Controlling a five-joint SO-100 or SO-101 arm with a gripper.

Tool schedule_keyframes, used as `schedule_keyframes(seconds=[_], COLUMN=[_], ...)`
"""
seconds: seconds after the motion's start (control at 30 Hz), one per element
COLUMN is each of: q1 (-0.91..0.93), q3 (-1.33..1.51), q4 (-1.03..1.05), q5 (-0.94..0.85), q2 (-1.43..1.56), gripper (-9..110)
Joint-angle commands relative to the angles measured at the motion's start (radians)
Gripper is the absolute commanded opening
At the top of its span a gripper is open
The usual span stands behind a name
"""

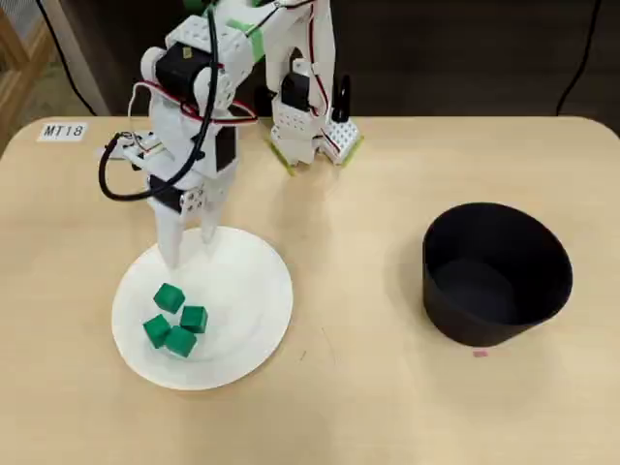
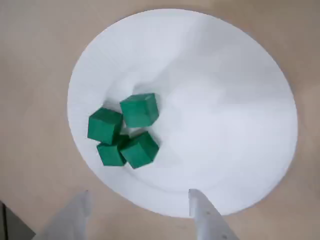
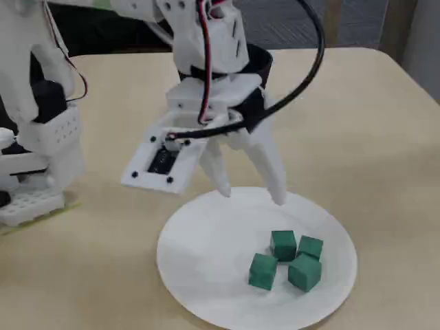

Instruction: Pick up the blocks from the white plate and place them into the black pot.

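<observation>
Soft, even room light fell from above, and the bench (image 1: 387, 387) showed no glare. Faint grey shadows crossed the white plate (image 2: 240, 125) in the wrist view, where the fingers (image 2: 205, 220) were blurred. All three pictures looked slightly soft.

Beige table (image 1: 368, 387), "MT18" label (image 1: 64, 131)

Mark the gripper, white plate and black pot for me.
gripper (image 3: 251, 194), fixed view, midway between its open fingertips.
white plate (image 1: 247, 281), overhead view, bare part right of the cubes.
black pot (image 1: 542, 281), overhead view, inner right wall.
</observation>
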Motion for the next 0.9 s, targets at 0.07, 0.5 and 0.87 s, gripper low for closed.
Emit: schedule_keyframes(seconds=[0.07,0.5,0.87], q1=[0.005,0.015,0.014], q3=[-0.169,-0.652,-0.822], q4=[-0.009,0.172,0.213], q5=[-0.003,-0.008,0.015], q2=[-0.097,-0.476,-0.649], gripper=[34,32,33])
